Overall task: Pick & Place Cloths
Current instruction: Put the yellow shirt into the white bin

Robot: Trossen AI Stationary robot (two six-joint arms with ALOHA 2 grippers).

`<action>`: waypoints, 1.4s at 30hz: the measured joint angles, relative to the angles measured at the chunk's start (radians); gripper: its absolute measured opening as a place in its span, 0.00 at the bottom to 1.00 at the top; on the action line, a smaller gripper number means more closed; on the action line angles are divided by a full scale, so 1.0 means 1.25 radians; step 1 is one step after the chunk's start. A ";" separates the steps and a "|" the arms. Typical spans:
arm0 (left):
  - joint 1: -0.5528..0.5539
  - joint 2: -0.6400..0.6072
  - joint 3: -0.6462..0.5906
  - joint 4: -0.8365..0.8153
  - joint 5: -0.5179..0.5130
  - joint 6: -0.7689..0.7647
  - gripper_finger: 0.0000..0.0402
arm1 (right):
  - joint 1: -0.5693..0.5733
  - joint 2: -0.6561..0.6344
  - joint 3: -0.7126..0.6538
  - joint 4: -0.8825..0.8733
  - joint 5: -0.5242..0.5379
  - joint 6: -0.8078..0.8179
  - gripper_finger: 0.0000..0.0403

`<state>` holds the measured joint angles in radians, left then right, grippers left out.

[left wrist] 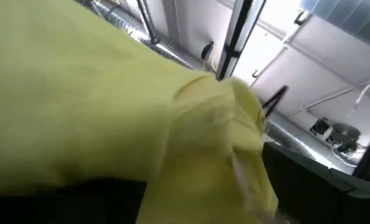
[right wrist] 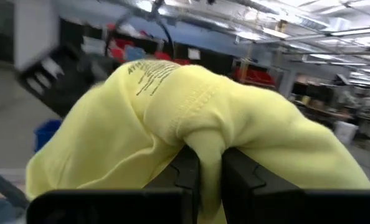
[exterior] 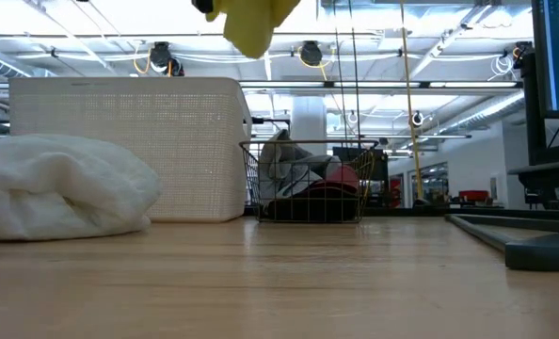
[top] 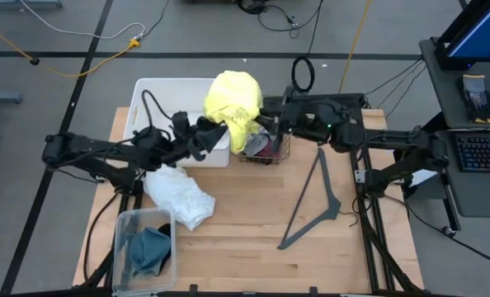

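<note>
Holding the yellow cloth [top: 236, 106] above the wire basket [top: 271, 152] near the bench's back edge, my right gripper [right wrist: 210, 180] is clamped on it; left gripper [top: 209, 137] jaws apart beside it.

Industrial lab: exposed ceiling ducts [exterior: 430, 56], floor cables [top: 80, 33].

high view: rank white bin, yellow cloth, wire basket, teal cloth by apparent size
1. White bin, partly hidden by the left arm.
2. Yellow cloth, held up nearer the camera, so its rank is unsure.
3. Wire basket and teal cloth look alike.
</note>
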<state>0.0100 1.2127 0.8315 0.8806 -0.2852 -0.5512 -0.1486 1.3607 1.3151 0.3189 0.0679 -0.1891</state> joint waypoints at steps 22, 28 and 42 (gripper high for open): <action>0.070 0.086 0.090 -0.101 0.041 -0.096 0.86 | 0.076 0.037 0.000 -0.073 0.032 -0.081 0.06; 0.086 0.086 0.091 -0.136 0.103 -0.145 0.63 | 0.079 0.037 0.000 -0.087 0.028 -0.083 0.06; 0.088 0.077 0.090 -0.153 0.148 -0.063 0.10 | 0.079 0.031 0.000 -0.151 0.028 -0.089 0.17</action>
<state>0.1204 1.3084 0.9443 0.6892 -0.0997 -0.6304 -0.0494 1.4000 1.3151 0.1295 0.1032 -0.3008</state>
